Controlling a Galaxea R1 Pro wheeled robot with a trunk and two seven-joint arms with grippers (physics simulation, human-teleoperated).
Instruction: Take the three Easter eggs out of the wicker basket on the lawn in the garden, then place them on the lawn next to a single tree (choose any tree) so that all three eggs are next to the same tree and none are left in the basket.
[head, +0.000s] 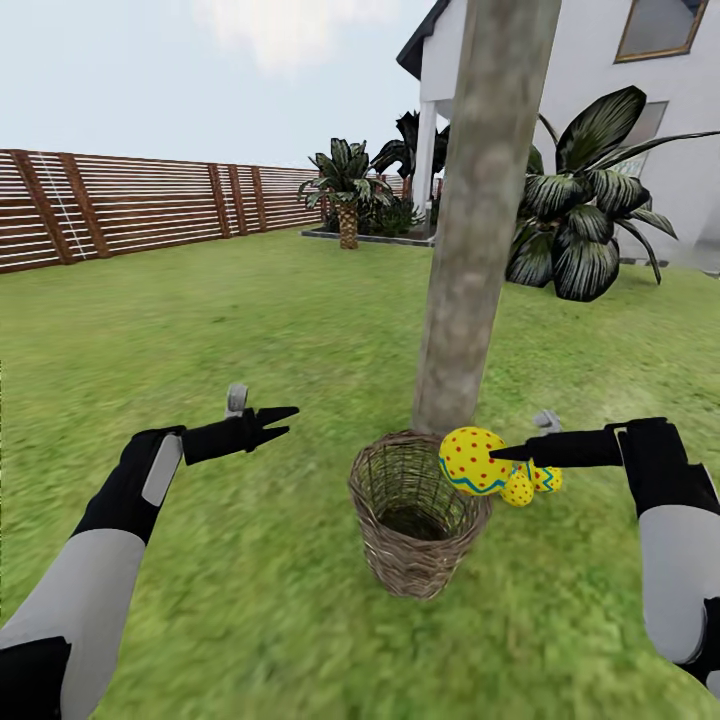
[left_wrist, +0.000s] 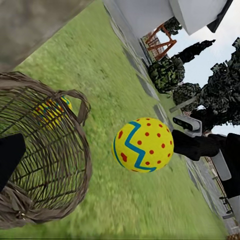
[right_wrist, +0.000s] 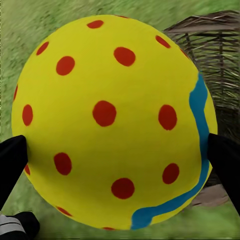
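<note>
- Head view: the wicker basket (head: 415, 515) stands upright on the lawn (head: 250, 330), right at the foot of the thick pale tree (head: 480, 220), which rises at 12 o'clock from it.
- The right claw (head: 500, 453) reaches in from 3 o'clock and grips one Easter egg (head: 475, 461), held in the air just over the basket's rim on the 2 o'clock side.
- Two more eggs lie on the grass beside the trunk: one (head: 518, 490) just under the held egg, another (head: 546, 478) peeking out behind it, partly hidden by the black fingers.
- The basket looks empty inside from the head view; only dark weave shows at its bottom.
- The left claw (head: 275, 420) hangs at 9 o'clock from the basket, well apart from it, jaws slightly parted and holding nothing.
- Left wrist view: the held egg (left_wrist: 143, 145) floats over the grass with the right claw (left_wrist: 172, 146) clamped on its far side, and the basket (left_wrist: 45, 150) is beside it; through the open weave a yellow egg (left_wrist: 50, 111) shows on the grass beyond.
- Right wrist view: the egg (right_wrist: 112, 127) sits between the two black fingertips (right_wrist: 12, 162), one touching each side, with the basket (right_wrist: 215, 65) behind it.
- A brown slat fence (head: 130, 205) rings the garden at 10 o'clock; a white house (head: 610, 90) and palms (head: 345, 185) stand beyond the tree.
</note>
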